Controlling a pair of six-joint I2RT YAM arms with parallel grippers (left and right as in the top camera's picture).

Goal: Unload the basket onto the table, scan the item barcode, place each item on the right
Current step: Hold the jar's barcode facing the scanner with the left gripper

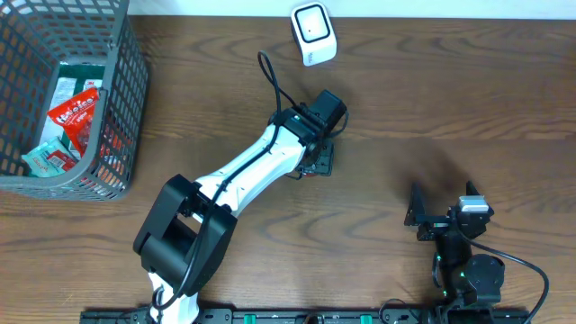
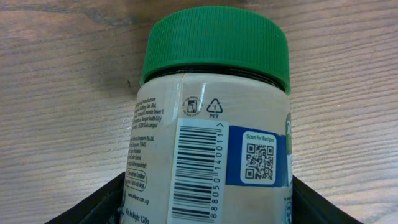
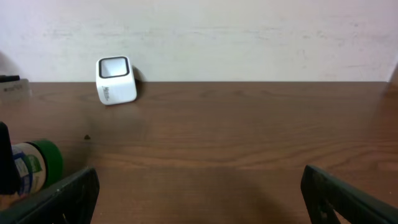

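Note:
A cream jar (image 2: 211, 137) with a green lid (image 2: 217, 43) fills the left wrist view, its barcode (image 2: 198, 171) facing the camera beside a QR code on a blue label. My left gripper (image 2: 205, 208) is shut on the jar, one black finger against each side. In the overhead view this gripper (image 1: 315, 164) sits mid-table and covers the jar. The white cube scanner (image 1: 313, 33) stands at the table's back edge, apart from the jar. In the right wrist view the jar (image 3: 34, 165) shows at the far left and the scanner (image 3: 115, 79) near the wall. My right gripper (image 3: 199, 193) is open over bare wood.
A grey wire basket (image 1: 135, 81) holding several packets stands at the back left. My right gripper (image 1: 441, 202) rests near the front right of the brown wooden table (image 1: 450, 108). A black cable loops behind the left wrist.

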